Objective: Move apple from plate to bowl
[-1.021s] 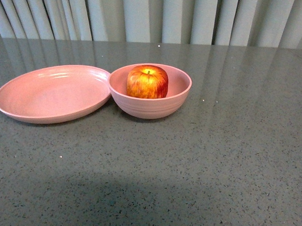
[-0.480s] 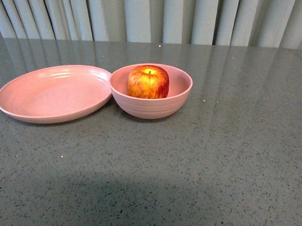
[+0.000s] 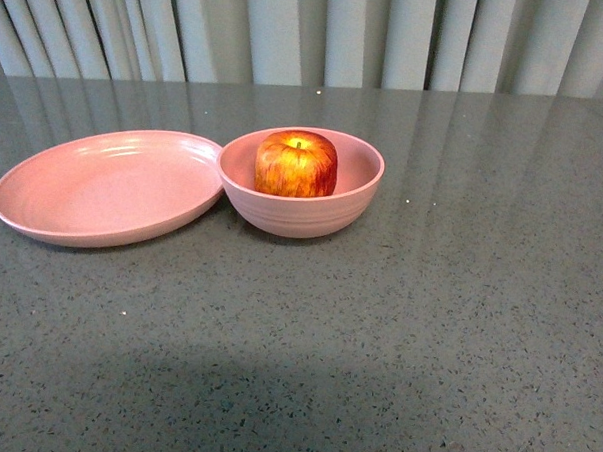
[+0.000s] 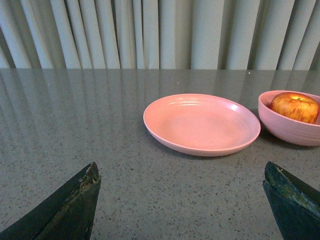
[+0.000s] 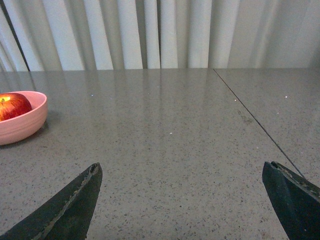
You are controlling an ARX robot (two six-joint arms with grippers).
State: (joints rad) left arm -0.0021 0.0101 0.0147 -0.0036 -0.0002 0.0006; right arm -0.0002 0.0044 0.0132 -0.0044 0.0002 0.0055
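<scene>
The red apple (image 3: 296, 164) streaked with yellow sits upright inside the deep pink bowl (image 3: 300, 214), stem dip up. The shallow pink plate (image 3: 103, 187) lies beside the bowl on its left, rims touching, with nothing on it. Neither arm shows in the front view. In the left wrist view my left gripper (image 4: 182, 172) is open and holds nothing, well short of the plate (image 4: 200, 122), with the bowl (image 4: 287, 130) and apple (image 4: 296, 106) beyond it. In the right wrist view my right gripper (image 5: 182, 172) is open over bare table, the bowl (image 5: 22, 125) and apple (image 5: 12, 106) far off to one side.
The grey speckled table (image 3: 427, 322) runs around the dishes. A pale pleated curtain (image 3: 310, 31) hangs behind its far edge. A thin seam (image 5: 255, 120) crosses the tabletop in the right wrist view.
</scene>
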